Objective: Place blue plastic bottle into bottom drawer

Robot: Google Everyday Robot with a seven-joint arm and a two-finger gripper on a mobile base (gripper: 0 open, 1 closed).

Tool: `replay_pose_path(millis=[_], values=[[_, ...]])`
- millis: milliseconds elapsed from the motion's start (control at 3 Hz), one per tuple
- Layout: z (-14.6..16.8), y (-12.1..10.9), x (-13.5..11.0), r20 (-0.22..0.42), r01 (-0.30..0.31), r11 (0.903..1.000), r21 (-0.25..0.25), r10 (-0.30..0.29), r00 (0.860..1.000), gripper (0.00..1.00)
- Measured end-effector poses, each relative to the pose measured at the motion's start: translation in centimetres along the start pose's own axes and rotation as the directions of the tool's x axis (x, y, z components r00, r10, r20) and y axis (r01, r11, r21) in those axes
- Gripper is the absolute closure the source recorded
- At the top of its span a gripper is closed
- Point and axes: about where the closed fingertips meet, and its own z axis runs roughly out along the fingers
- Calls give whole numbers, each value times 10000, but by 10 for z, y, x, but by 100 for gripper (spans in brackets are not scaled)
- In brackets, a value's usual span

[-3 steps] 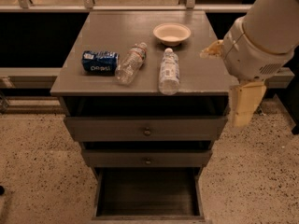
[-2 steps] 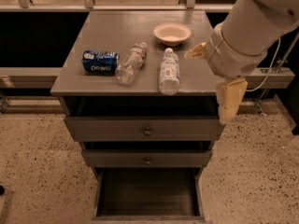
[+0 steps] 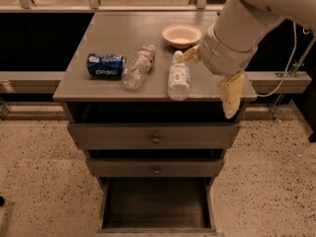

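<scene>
The blue plastic bottle (image 3: pixel 178 78) lies on its side on the grey cabinet top (image 3: pixel 118 33), white cap pointing away from me. The bottom drawer (image 3: pixel 157 204) is pulled open, and its dark inside holds nothing. My gripper (image 3: pixel 207 85) hovers over the right part of the cabinet top, just right of the bottle. It is open. One yellowish finger (image 3: pixel 190 55) is next to the bottle's cap, and the other finger (image 3: pixel 231 97) hangs over the cabinet's front right edge. It holds nothing.
A slimmer clear bottle (image 3: pixel 138 66) and a blue Pepsi can (image 3: pixel 105 65) lie left of the bottle. A pale bowl (image 3: pixel 181 34) stands behind it. Two partly open drawers with knobs (image 3: pixel 155 139) sit above the open drawer. A speckled floor surrounds the cabinet.
My arm and gripper have moved left, from beside the cabinet's right edge to over its top close to the blue plastic bottle. The objects have not moved.
</scene>
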Motion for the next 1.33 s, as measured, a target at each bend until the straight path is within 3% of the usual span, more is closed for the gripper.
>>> replay_pose_path(millis=[333, 667, 1000, 1333], values=[[9, -11, -3, 108, 1272, 9911, -385, -1269, 9919, 0], [30, -23, -17, 958, 2991, 9542, -33, -2974, 9499, 0], [30, -23, -19, 990, 3694, 9292, 58, -3682, 9245, 0], [33, -23, -18, 1052, 3811, 9245, -36, -3786, 9195, 0]])
